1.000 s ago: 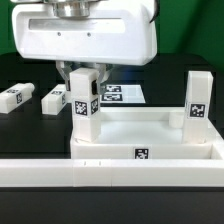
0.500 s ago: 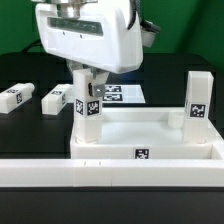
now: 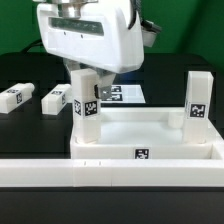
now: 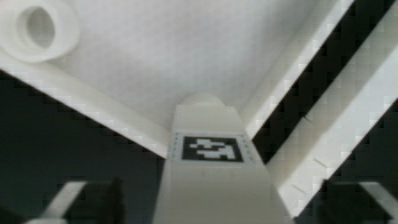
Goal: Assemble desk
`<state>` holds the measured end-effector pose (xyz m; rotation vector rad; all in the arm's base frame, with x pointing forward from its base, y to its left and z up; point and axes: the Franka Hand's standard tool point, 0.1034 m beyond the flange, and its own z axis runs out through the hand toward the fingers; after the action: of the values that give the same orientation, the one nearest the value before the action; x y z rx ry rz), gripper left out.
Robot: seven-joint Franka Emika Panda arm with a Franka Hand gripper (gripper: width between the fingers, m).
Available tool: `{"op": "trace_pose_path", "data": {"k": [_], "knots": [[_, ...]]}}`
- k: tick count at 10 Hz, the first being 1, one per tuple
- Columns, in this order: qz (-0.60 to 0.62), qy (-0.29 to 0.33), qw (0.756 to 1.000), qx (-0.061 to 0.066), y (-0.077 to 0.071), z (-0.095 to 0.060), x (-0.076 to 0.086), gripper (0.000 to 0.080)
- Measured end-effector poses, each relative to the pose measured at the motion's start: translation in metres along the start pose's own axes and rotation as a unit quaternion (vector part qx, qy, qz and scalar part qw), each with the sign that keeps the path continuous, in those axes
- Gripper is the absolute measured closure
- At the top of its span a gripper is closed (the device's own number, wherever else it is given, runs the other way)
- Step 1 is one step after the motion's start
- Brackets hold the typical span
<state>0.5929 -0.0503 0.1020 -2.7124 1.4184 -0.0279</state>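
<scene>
While the gripper (image 3: 88,80) is hanging low over the tabletop (image 3: 150,138) in the exterior view, it is sitting right over the top of the corner leg (image 3: 88,112). That leg is standing upright at the tabletop's corner on the exterior view's left, with a tag facing the camera. The gripper's bulky white body is just above the leg's top end, but contact is not readable from this side.

A second leg (image 3: 198,98) is standing upright at the corner on the exterior view's right, well apart from the gripper. One loose leg (image 3: 15,97) and another loose leg (image 3: 55,100) are lying flat on the black table (image 3: 30,130), off to the exterior view's left of the tabletop. The marker board (image 3: 122,93) is lying behind the tabletop, partly hidden by the gripper. The long low wall (image 3: 110,176) is running across the front, just beside the tabletop's near edge.

The wrist view is looking down along the corner leg, whose tag (image 4: 214,147) is showing sharp on its face. The leg is running between the two fingers (image 4: 59,200), which are blurred. A dark gap is showing between each finger and the leg, so the jaws are standing apart, straddling the leg and not clamped on it. Beyond the leg the tabletop's pale floor and rim are showing. A round socket (image 4: 39,30) is sitting well apart from the leg.
</scene>
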Motion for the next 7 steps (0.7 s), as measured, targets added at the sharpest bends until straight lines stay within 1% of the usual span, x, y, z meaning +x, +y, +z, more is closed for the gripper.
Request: {"op": "trace_pose_path", "data": {"k": [1, 2, 4, 5, 6, 7], "knots": [[-0.033, 0.000, 0.999, 0.000, -0.0001, 0.0000, -0.0001, 0.0177], [-0.084, 0.000, 0.996, 0.000, -0.0001, 0.0001, -0.0001, 0.0158], [-0.152, 0.000, 0.988, 0.000, 0.0000, 0.0001, -0.0001, 0.0151], [-0.216, 0.001, 0.976, -0.003, 0.0003, 0.0002, 0.0002, 0.0151], [-0.278, 0.005, 0.960, -0.011, 0.0006, 0.0007, -0.0001, 0.0151], [-0.332, 0.004, 0.943, -0.014, 0.0013, 0.0012, 0.0003, 0.0151]]}}
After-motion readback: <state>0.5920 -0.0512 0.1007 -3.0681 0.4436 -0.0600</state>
